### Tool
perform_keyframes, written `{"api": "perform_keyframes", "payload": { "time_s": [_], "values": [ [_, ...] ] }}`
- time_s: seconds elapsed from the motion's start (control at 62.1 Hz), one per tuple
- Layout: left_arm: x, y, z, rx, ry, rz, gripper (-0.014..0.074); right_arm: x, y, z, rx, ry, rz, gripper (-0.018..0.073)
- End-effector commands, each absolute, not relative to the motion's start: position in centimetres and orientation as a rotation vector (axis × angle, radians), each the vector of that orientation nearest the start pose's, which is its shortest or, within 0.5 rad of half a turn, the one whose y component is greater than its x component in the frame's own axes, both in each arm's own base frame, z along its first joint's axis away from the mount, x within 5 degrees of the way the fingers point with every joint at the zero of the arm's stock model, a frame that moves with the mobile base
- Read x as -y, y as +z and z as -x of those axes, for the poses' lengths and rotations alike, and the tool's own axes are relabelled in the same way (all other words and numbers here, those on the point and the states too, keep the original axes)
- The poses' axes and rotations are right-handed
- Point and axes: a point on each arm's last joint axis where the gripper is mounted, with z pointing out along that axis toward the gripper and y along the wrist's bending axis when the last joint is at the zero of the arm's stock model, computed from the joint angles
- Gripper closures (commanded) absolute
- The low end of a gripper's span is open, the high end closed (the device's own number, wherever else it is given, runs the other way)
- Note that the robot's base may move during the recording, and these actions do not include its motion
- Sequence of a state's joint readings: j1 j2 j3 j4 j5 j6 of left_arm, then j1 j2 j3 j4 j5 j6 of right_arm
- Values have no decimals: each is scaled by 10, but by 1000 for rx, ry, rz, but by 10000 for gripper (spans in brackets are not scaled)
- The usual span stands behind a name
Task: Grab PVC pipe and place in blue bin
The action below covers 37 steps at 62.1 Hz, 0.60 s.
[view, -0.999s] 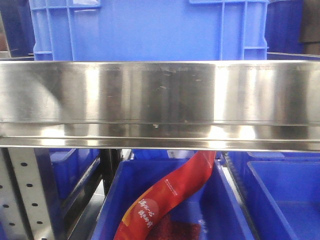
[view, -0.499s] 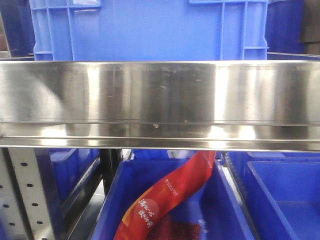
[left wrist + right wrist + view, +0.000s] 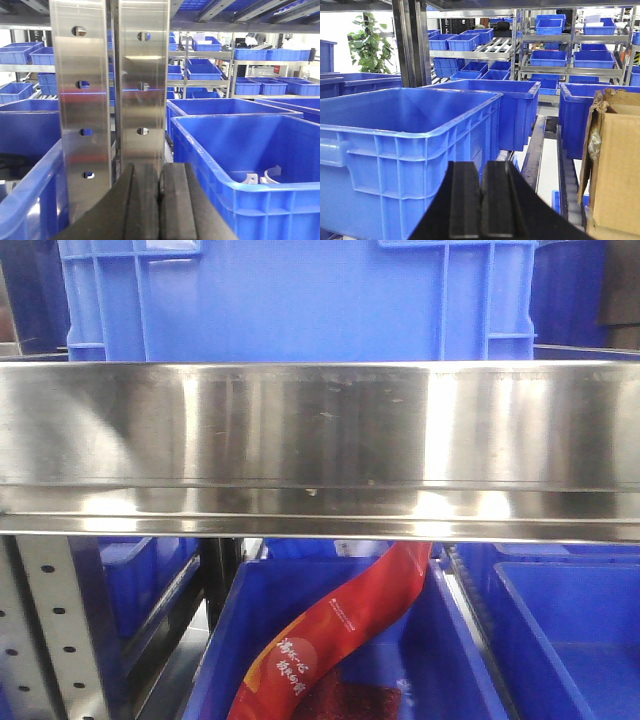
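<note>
No PVC pipe shows clearly in any view. In the left wrist view, two small pale curved pieces point(image 3: 272, 174) lie inside a large blue bin point(image 3: 210, 150) to the right; I cannot tell what they are. My left gripper point(image 3: 159, 172) is shut with nothing between its pads, in front of a steel upright point(image 3: 142, 85). My right gripper point(image 3: 481, 167) is shut and empty, just right of a large blue bin point(image 3: 410, 145). Neither gripper shows in the front view.
A wide steel shelf beam point(image 3: 320, 450) fills the front view, with a blue crate point(image 3: 300, 300) on it. Below, a blue bin point(image 3: 235, 640) holds a red bag point(image 3: 330, 635). A cardboard box point(image 3: 615, 165) stands at the right of the right wrist view. Racks of blue bins stand behind.
</note>
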State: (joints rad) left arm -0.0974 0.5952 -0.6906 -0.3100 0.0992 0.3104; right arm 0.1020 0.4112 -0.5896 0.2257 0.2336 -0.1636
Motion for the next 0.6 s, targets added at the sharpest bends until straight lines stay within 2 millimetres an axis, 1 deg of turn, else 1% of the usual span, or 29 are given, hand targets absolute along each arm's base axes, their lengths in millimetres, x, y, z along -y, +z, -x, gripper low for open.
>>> {"api": "perform_keyframes", "payload": {
  "time_s": [0.0, 0.161, 0.338, 0.58],
  "values": [
    [13, 390, -119, -1464, -96, -87, 708, -12, 363, -82, -1514, 149, 77, 722],
    [13, 392, -115, -1448, -96, -86, 708, -12, 363, -82, -1514, 149, 77, 722],
    [12, 397, -101, -1400, -97, -85, 708, -12, 363, -82, -1514, 149, 77, 722],
    [11, 400, -89, -1370, -99, -89, 708, -12, 363, -82, -1514, 149, 77, 722]
  ]
}}
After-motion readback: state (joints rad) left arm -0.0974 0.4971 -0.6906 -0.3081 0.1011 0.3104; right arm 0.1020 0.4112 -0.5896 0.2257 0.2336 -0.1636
